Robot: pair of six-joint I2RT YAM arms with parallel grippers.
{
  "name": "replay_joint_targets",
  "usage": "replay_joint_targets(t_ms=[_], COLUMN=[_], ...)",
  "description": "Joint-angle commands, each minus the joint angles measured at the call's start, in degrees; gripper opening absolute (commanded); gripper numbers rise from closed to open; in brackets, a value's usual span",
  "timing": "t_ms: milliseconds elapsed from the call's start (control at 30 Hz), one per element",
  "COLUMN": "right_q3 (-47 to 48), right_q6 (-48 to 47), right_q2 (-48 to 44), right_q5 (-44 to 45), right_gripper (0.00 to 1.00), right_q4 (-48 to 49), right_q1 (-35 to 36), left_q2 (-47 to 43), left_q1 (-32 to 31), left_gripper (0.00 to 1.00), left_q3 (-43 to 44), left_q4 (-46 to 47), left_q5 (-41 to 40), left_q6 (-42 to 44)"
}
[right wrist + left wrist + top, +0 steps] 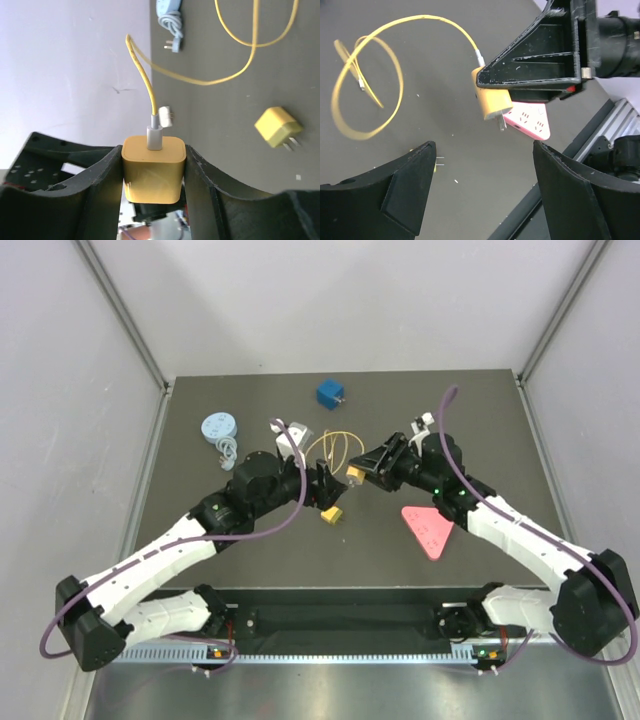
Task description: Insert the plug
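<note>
My right pincer clenched on yellow charger, aloft far-left of pink socket strip on bench. My left pincer released. Risk: trailing cable drags, prongs tilt, miss slots.

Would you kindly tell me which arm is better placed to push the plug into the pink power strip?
The right. The right gripper is shut on the yellow charger, prongs exposed, and the pink power strip lies on that arm's side. The left gripper is open and empty.
</note>
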Motion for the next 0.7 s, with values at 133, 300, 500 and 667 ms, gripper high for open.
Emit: replay_joint_targets(t_ms=[133,300,500,667], right_q3=[0.1,-0.3,-2.8,-3.3], right_q6=[10.8,12.3,13.1,12.6], right_q2=[2.8,3.2,2.4,1.9], right_q5=[0.2,1.0,1.8,2.3], right_gripper=[0.29,0.29,0.29,0.30], right_q4=[16.4,17.5,20.3,19.1], right_q1=[3.6,6.2,7.7,8.1], left_q2=[6.6,8.4,7.6,6.7], left_q1=[-0.1,-0.1,-0.1,-0.1], left_gripper=[0.79,0.75,0.52,0.29], left_q3=[1.2,2.0,2.4,2.3], left_q4=[5.8,7.1,8.1,8.1], left_q5=[-0.9,-1.2,-4.3,-5.0], left_q6=[2.0,2.0,1.6,0.5])
